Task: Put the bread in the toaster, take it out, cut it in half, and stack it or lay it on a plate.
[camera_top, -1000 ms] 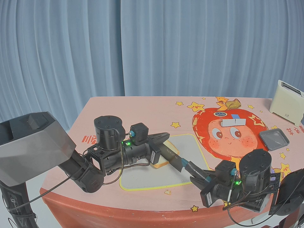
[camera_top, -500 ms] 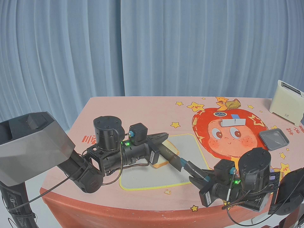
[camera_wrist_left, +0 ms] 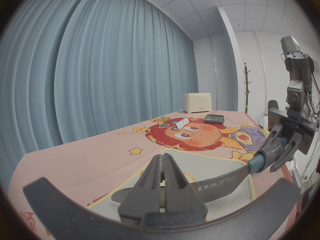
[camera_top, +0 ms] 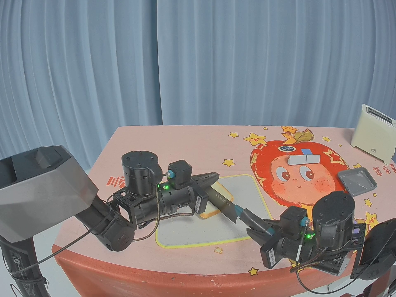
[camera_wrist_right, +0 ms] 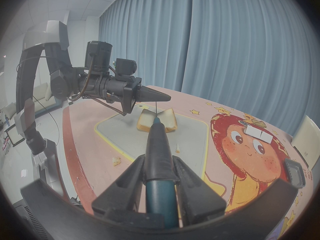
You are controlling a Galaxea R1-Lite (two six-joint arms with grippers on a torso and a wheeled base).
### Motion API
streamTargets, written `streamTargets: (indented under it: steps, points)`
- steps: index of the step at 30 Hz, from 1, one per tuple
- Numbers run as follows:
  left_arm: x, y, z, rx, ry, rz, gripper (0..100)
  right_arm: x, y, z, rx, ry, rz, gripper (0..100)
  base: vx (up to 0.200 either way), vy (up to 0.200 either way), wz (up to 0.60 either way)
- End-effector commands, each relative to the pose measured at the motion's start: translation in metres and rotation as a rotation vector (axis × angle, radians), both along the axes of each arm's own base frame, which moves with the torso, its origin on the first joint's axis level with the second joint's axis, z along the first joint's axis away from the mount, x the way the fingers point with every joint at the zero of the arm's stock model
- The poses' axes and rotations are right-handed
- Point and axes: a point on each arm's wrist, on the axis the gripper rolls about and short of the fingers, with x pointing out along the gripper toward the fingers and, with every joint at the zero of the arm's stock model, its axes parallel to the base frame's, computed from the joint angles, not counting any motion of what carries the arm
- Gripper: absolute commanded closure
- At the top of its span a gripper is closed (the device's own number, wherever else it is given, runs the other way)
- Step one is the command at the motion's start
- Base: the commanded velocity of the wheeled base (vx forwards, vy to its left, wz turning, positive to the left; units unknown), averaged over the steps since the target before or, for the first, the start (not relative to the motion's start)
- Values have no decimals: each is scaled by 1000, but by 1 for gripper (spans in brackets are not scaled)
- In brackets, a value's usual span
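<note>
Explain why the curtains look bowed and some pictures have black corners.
Head view: a wide lens bows the curtain folds. Left wrist view: stronger fisheye, black round rim, left tool looming. Right wrist view: same rim; knife handle swollen near the lens.

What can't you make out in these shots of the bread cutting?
Head view: the grey-bladed knife and black left pincer overlap the tan bread slice, hiding the cut's depth.
Left wrist view: that pincer blocks most of the bread.
Head view: the cream toaster is clipped by the edge.

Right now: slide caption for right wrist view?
Right gripper holds knife across the bread on the mat; left gripper shut beside it.
</note>
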Motion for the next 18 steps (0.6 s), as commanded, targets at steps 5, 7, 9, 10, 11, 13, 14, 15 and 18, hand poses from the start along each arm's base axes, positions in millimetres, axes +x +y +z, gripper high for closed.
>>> streamTargets:
  steps: [5, 7, 9, 10, 11, 13, 14, 15, 18]
  points:
    - [1, -2, 3, -8, -12, -2, 100, -1, -1, -9, -34, 26, 3, 100, 0, 0, 0]
    - [1, -3, 5, -10, -16, -4, 100, -1, 0, -9, -36, 28, 3, 100, 0, 0, 0]
    - [2, -3, 7, -13, -19, -4, 100, -1, 0, -9, -33, 25, 1, 100, 0, 0, 0]
    - [1, -3, 8, -14, -21, -4, 100, 0, 0, -8, -28, 21, 0, 100, 0, 0, 0]
    - [0, -2, 9, -13, -19, -4, 100, 0, 0, -7, -26, 19, 0, 100, 0, 0, 0]
    - [0, -1, 7, -8, -12, -2, 100, 1, 1, -6, -18, 14, 0, 100, 0, 0, 0]
    - [-1, -1, 6, -4, -7, -2, 100, 1, 1, -5, -15, 11, 0, 100, 0, 0, 0]
    - [-1, 0, 5, -1, -2, 1, 100, 0, 1, -4, -11, 8, 1, 100, 0, 0, 0]
    - [-2, 2, 0, 11, 16, 1, 100, 1, 1, -1, 0, -1, 0, 100, 0, 0, 0]
